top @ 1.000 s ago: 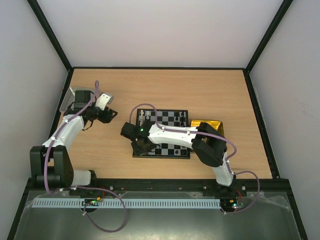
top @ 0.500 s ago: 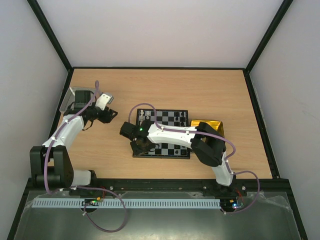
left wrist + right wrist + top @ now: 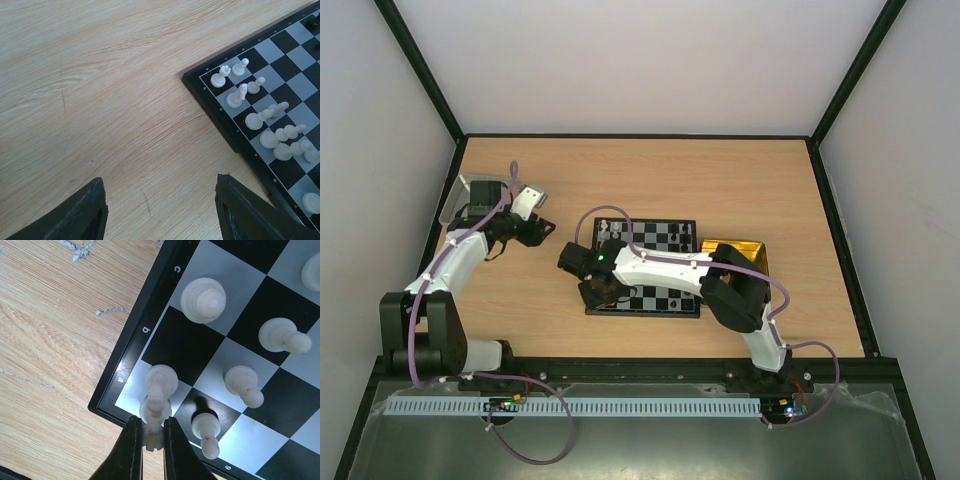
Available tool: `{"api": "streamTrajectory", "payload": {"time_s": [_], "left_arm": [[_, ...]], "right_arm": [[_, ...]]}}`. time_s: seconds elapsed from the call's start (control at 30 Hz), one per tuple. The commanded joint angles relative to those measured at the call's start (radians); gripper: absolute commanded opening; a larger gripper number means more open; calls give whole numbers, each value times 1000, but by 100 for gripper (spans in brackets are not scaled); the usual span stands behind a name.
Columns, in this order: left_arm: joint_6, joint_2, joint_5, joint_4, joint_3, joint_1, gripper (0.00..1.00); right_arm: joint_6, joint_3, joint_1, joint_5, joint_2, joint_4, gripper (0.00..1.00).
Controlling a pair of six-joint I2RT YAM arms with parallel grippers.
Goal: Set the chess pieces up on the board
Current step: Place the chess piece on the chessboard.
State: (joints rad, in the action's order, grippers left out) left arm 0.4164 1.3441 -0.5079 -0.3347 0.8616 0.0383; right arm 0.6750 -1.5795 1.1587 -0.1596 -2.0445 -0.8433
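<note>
On the board (image 3: 287,42): a bunch of white chess pieces (image 3: 254,120) standing near one edge, looks like few left to place
Right gripper (image 3: 152,432): pinched on a white piece (image 3: 161,380), sitting on the corner square by "a"
Left gripper (image 3: 161,207): spread wide, holding nothing, over the table (image 3: 100,90) beside the board

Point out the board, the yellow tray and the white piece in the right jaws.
board (image 3: 215,100): left wrist view, on its black border.
yellow tray (image 3: 745,246): top external view, on its exposed far edge.
white piece (image 3: 161,379): right wrist view, on its round base, at the corner square.
</note>
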Motion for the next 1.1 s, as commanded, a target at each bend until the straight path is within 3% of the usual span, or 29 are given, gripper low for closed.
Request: {"api": "streamTrajectory", "payload": {"time_s": [0.0,1.07], "left_arm": [[9,-8,-20,-12,-8,5,61],[19,-7,-30,-15,-14,5,61]], "right_arm": [[-18,-25,-2,8,-13,-13,2],[-5,-34,-1,-26,-19,-4,12]]}}
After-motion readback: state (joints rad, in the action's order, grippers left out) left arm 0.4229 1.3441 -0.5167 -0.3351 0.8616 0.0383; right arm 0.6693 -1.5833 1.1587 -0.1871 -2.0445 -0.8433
